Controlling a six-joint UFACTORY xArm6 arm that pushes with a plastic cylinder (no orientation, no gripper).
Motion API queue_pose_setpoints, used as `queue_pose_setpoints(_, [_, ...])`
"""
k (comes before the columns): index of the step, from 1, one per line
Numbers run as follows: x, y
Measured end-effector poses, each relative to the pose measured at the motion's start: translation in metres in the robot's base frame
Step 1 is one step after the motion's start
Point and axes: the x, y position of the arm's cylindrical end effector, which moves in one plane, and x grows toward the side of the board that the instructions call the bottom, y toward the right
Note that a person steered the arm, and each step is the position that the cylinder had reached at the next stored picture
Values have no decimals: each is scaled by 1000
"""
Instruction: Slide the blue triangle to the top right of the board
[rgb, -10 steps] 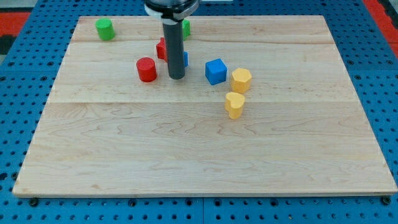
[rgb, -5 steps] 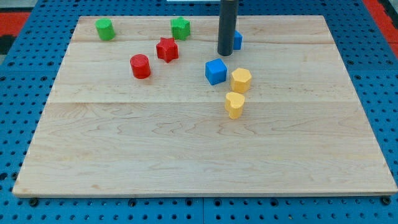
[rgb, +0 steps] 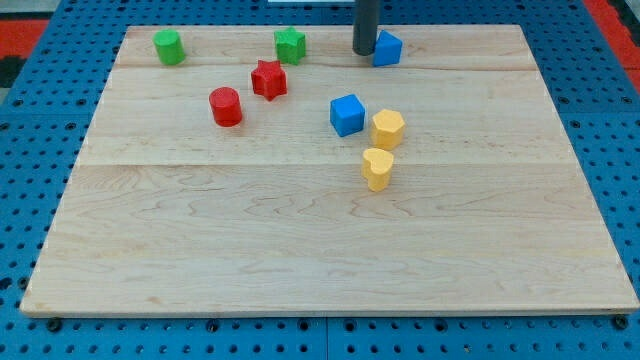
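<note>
The blue triangle (rgb: 388, 48) lies near the view's top edge of the wooden board (rgb: 300, 250), a little right of centre. My tip (rgb: 364, 52) stands right against its left side, touching or nearly touching it. The dark rod rises from there out of the view's top.
A blue cube (rgb: 347, 114) sits mid-board, with a yellow hexagon (rgb: 388, 129) and a yellow heart (rgb: 377, 168) at its lower right. A red star (rgb: 268, 78) and a red cylinder (rgb: 226, 106) lie left of centre. A green star (rgb: 290, 44) and a green cylinder (rgb: 168, 46) sit along the top.
My tip has moved from beside the red blocks toward the view's top right, pushing the blue triangle up and right with it. The red cylinder shifted slightly left.
</note>
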Motion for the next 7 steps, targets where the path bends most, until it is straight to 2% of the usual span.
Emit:
queue_pose_setpoints(1, [10, 41])
queue_pose_setpoints(3, [30, 52])
queue_pose_setpoints(7, [27, 92])
